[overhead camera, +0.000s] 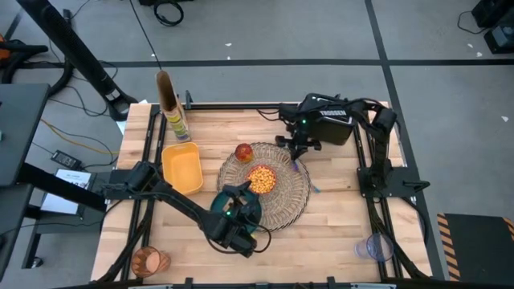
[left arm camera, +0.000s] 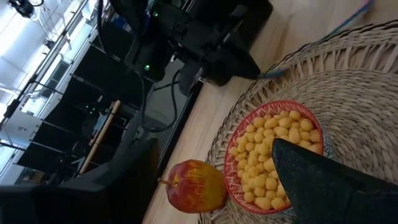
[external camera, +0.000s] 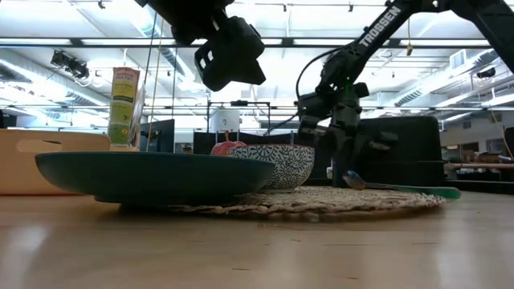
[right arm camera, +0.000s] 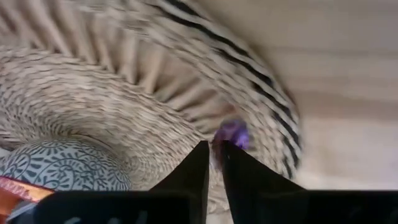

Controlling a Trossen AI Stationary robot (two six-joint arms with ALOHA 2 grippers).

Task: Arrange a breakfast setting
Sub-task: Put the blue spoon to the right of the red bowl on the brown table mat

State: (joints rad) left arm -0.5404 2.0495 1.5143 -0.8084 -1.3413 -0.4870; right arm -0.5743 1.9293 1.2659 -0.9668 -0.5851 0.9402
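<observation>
At the far left of the worktop point(overhead camera: 337, 217), near the front corner, the translucent orange cup point(overhead camera: 149, 260) stands well apart from the setting, so by my reading it is not yet placed. Behind it a yellow container point(overhead camera: 183, 167) and a tall carton point(overhead camera: 176, 120) sit beside the woven placemat point(overhead camera: 289, 205), and look like no part of the setting.

The left pincer point(overhead camera: 243, 239) hovers above the teal plate point(external camera: 152, 175), which lies on the placemat's near-left edge; two dark fingers show in its wrist view, set wide apart. No toast is visible on the plate.

Further right, the red apple point(overhead camera: 244, 152) rests at the placemat's back edge, and the small bowl point(overhead camera: 262, 178), full of yellow cereal, sits near the middle.

The right pincer point(right arm camera: 213, 163) is down at the placemat's right rim, its fingers drawn narrow around the blue spoon point(external camera: 397, 187), whose purple-looking end point(right arm camera: 232, 133) shows just past the fingertips. The spoon appears nearly placed, lying partly on the mat.

A second clear cup point(overhead camera: 374, 247) stands at the front right.

Likely remaining: release of the spoon, the orange cup, and toast.
</observation>
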